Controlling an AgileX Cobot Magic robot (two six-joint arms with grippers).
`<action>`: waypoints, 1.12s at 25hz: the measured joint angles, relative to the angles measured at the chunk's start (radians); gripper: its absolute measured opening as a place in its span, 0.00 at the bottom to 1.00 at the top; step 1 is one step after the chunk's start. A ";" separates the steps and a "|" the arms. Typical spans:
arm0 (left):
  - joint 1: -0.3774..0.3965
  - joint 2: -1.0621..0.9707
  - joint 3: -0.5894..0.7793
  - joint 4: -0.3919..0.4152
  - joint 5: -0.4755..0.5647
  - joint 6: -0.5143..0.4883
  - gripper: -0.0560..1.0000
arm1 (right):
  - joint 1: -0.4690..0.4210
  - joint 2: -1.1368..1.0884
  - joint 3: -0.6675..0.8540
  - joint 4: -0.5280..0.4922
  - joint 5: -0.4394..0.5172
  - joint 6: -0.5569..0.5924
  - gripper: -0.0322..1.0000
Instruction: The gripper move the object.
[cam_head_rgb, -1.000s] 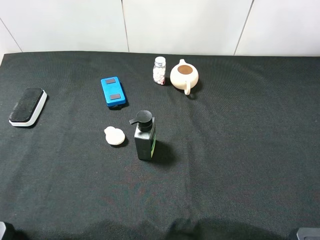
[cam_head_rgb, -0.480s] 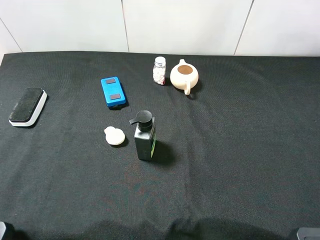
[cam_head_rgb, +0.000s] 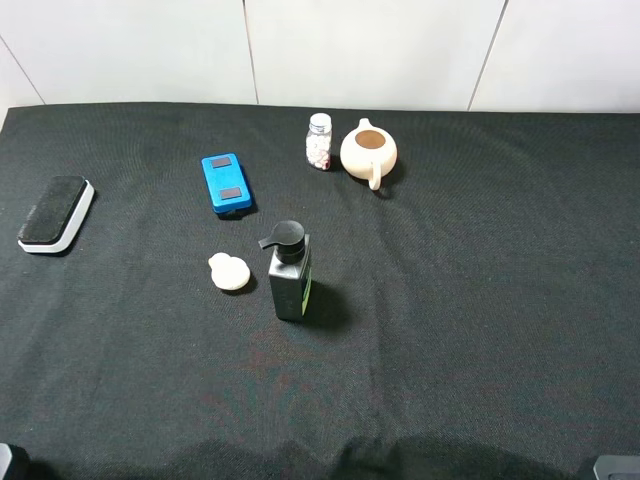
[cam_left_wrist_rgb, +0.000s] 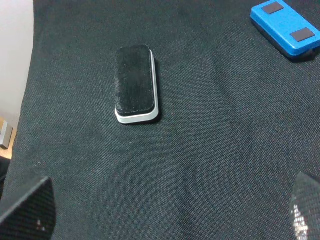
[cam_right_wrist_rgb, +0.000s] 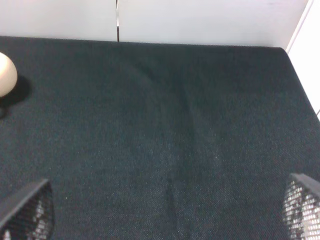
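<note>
teapot (cam_head_rgb: 368, 152) upper centre, pill bottle (cam_head_rgb: 319, 141) just beside | pump bottle (cam_head_rgb: 290, 272) mid-frame | left gripper (cam_left_wrist_rgb: 165, 210) spread, empty | right gripper (cam_right_wrist_rgb: 165, 212) spread, empty

In the right wrist view, the pot (cam_right_wrist_rgb: 6, 75) was cut off at the edge, so only a bit of its round side showed. The blue box (cam_left_wrist_rgb: 286, 26) was cut off in the left wrist view. Only the tips of each gripper's fingers (cam_left_wrist_rgb: 31, 210) showed.
</note>
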 joint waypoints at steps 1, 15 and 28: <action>0.000 0.000 0.000 0.000 0.000 0.000 0.99 | 0.000 0.000 0.000 0.001 -0.001 0.000 0.70; 0.000 0.000 0.000 0.000 0.000 0.000 0.99 | 0.000 -0.001 0.000 0.002 -0.001 0.000 0.70; 0.000 0.000 0.000 0.000 0.000 0.000 0.99 | 0.000 -0.001 0.000 0.002 -0.001 0.000 0.70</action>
